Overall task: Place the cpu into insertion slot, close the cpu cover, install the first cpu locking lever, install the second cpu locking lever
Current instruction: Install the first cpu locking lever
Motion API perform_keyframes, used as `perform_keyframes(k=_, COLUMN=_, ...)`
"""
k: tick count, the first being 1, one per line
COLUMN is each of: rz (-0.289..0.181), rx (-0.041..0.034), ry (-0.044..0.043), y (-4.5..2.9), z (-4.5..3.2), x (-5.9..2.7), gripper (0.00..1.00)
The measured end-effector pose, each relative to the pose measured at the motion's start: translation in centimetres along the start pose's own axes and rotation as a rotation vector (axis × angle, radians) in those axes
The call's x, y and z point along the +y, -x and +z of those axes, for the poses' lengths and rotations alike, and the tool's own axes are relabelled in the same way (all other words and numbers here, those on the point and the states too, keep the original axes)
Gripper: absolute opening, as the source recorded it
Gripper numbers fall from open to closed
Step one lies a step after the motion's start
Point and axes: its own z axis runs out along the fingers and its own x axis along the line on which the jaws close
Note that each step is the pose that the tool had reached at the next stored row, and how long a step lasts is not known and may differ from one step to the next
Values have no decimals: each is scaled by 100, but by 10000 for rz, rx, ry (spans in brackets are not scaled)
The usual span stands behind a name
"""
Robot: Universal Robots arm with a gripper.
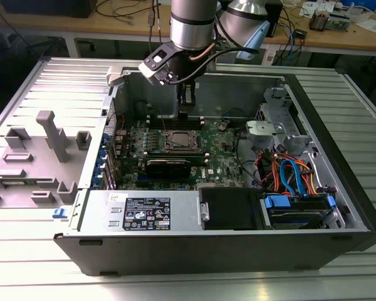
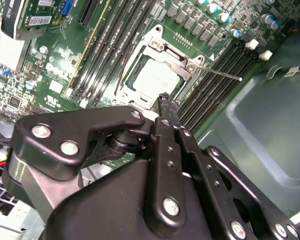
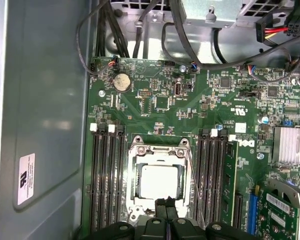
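Note:
The cpu lies flat in the insertion slot, its silver top showing through the window of the cpu cover, which lies down over it. A thin wire locking lever sticks out from the socket over the neighbouring memory slots. My gripper hangs just above one edge of the socket, its black fingertips pressed together with nothing between them.
Black memory slots flank the socket on both sides. The open case has a grey wall close beside the board, cable bundles and a drive bay at the exterior view's right, and a black shroud in front of the socket.

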Motion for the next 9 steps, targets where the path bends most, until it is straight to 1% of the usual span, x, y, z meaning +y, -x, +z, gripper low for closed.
perform_keyframes(k=1, rz=-166, rx=-5, ry=4, y=0, z=0, x=0, gripper=11)
perform_keyframes(k=3, rz=-854, rx=-29, ry=23, y=0, z=1, x=0, gripper=11)
perform_keyframes(k=7, rz=-1508, rx=-52, ry=39, y=0, z=1, x=0, gripper=11)
perform_keyframes(k=9, rz=-2077, rx=-71, ry=54, y=0, z=1, x=0, gripper=11)
